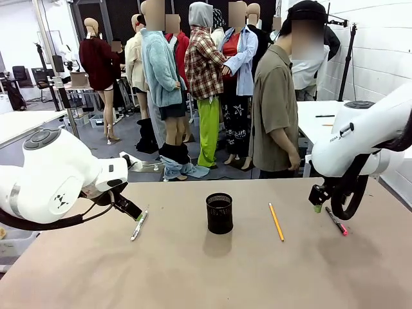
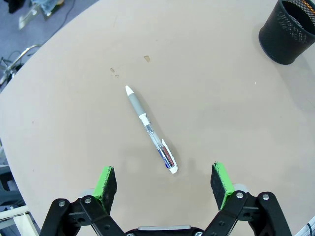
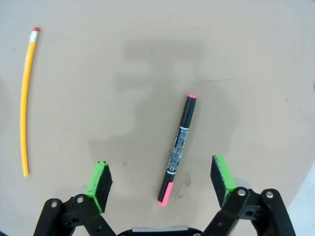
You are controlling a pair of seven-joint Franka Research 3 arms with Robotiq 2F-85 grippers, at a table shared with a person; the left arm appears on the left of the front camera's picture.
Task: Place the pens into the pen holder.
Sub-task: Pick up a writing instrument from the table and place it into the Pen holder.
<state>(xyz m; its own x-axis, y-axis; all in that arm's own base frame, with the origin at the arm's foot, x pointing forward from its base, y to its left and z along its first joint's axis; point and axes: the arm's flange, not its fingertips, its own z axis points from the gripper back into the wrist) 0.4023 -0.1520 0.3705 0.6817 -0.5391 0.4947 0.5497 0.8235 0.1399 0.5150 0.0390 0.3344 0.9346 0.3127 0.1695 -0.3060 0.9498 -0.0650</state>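
A: What are the left jaws doing at this moment?

B: They are standing fully released, gripping nothing, and hovering low over the counter (image 1: 193,277). The white pen (image 2: 150,130) is lying flat just ahead of them, in the gap between the two green pads (image 2: 106,182), but slanted. I am thinking the jaws are being held so wide so that the pen fits between them on the way down.

A: And the right jaws?

B: Also released and empty. The black marker (image 3: 178,150) with pink ends is lying between their pads, its nearer end almost under them. The yellow pencil (image 3: 25,98) is lying well apart, out beyond one pad.

A: Where is the pen holder (image 1: 219,214) standing?

B: Upright, between the two pairs of jaws and well apart from each. I am judging it is placed there so either arm is reaching it easily. Nothing is sticking out of it, so all three pens are lying on the counter.

A: What is the front view giving that the wrist views are not?

B: It is showing the holder against both jaws together. The wrist views are showing how each pen is lying against the pads: the marker is crossing their line nearly squarely, while the white pen is perhaps needing a wrist turn.
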